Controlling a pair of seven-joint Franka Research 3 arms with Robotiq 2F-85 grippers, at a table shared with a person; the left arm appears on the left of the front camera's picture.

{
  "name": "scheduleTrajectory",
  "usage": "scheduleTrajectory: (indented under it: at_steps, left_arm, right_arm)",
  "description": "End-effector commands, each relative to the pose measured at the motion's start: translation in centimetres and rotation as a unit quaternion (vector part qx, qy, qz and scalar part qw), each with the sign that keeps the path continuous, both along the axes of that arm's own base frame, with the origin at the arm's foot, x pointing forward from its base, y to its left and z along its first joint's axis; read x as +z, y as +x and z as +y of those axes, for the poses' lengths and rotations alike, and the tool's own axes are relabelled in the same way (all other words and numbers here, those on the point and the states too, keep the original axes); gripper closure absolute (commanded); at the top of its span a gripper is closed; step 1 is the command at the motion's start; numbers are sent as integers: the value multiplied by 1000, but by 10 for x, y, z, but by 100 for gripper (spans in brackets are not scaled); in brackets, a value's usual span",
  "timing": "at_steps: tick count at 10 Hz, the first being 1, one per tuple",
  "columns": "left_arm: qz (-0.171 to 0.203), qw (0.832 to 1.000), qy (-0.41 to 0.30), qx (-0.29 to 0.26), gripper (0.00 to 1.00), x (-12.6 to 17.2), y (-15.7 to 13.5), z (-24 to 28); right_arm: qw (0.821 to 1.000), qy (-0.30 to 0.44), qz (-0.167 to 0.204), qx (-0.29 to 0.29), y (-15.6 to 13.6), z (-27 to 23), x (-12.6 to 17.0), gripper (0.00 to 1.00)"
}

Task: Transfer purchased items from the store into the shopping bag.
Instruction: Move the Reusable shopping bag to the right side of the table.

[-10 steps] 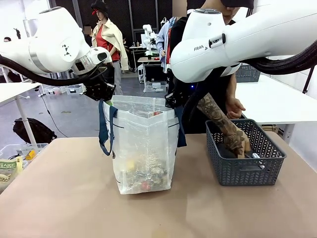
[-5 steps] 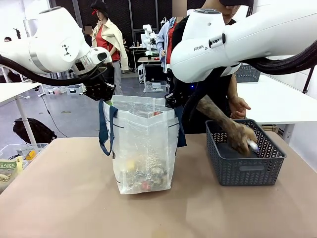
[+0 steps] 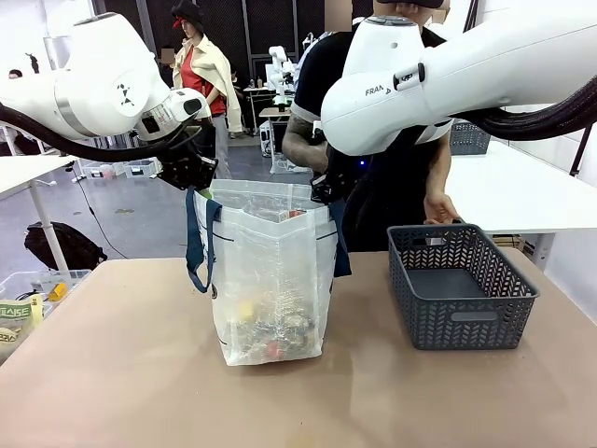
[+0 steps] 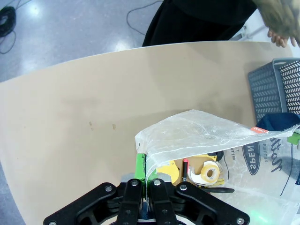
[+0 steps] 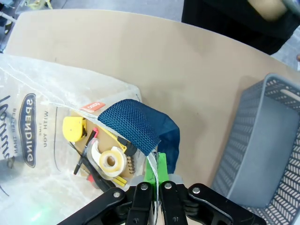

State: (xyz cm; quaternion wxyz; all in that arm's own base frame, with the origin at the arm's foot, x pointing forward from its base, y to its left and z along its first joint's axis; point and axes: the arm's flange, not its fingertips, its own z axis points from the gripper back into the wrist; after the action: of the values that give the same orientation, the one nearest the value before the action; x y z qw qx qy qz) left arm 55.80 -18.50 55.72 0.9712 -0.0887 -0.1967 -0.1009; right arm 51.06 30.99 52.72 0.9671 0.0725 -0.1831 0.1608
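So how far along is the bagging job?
Nearly done, it seems. Done: a tape roll and a yellow piece, among others, lie in the bag, and the basket floor looks bare. In hand: the left gripper and right gripper are shut on the bag's rim, holding it open; the person's arm is raised behind it. Left: perhaps one item in that hand; I cannot tell.

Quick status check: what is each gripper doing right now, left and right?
Left gripper: shut on the shopping bag rim.
Right gripper: shut on the opposite rim of the shopping bag.

White arms [image 3: 485, 65], blk jaws, grn pads [image 4: 139, 165]
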Motion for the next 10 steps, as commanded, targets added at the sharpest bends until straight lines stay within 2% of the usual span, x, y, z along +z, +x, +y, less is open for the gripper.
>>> scheduleTrajectory:
  at_steps: [1, 10]
  left_arm:
    - [0, 1000, 0, 5, 100, 4, -1, 4]
    - [0, 1000, 0, 5, 100, 4, -1, 4]
  right_arm:
    - [1000, 4, -1, -4, 0, -3, 1, 100]
    - [1000, 4, -1, -4, 0, -3, 1, 100]
